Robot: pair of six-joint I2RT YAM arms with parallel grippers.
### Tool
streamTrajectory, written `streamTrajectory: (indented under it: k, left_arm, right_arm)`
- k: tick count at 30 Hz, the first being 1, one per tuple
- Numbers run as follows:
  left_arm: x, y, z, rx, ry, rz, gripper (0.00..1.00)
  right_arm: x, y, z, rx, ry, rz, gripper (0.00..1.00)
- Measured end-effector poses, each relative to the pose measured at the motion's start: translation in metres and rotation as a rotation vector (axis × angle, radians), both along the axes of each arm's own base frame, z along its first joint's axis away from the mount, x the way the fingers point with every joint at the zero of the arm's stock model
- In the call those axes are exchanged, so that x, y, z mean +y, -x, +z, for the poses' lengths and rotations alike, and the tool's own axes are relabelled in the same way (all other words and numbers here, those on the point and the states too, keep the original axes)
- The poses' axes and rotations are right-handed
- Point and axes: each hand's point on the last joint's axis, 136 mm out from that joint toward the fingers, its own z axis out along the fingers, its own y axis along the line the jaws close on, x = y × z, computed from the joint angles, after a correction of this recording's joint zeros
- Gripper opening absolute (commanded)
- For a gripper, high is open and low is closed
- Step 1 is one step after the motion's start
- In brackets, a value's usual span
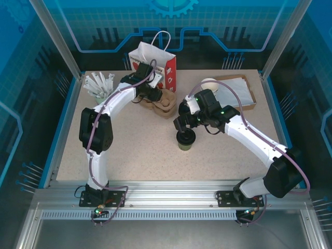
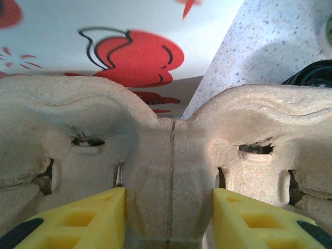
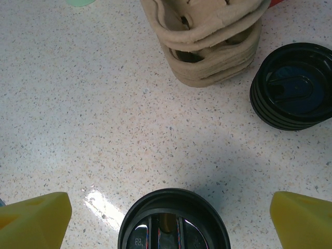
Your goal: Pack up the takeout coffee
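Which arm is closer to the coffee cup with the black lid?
Right. The right gripper hangs open at the takeout coffee, fingers either side of its lid. The left gripper is farther back, pinching the pulp cup carriers beside the paper bag.

Takeout coffee (image 1: pixel 185 140) sat mid-table, stack of pulp cup carriers (image 1: pixel 165 102) behind it, lid stack (image 3: pixel 293 85) just beside the carriers, paper bag (image 1: pixel 154 65) upright behind them, cardboard tray (image 1: pixel 238 91) rear right.
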Motion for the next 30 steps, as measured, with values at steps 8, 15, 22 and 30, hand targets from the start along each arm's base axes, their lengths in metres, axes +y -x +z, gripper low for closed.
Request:
streamTrajectory:
  k: [8,15,22,30]
  left_arm:
    - [0.001,0.007,0.009,-0.008,0.010,-0.002,0.44]
    - [0.002,0.010,0.007,0.038,0.054,0.073,0.44]
    - [-0.008,0.000,0.007,0.019,0.168,0.108,0.41]
    - [-0.006,0.001,0.001,0.005,0.132,0.062,0.41]
  right_arm:
    - [0.000,0.000,0.000,0.001,-0.001,0.001,0.99]
    - [0.000,0.000,0.000,0.001,0.000,-0.004,0.99]
    - [0.002,-0.006,0.000,0.003,-0.020,-0.031,0.97]
    - [-0.001,-0.049,-0.013,0.049,-0.125,-0.158,0.79]
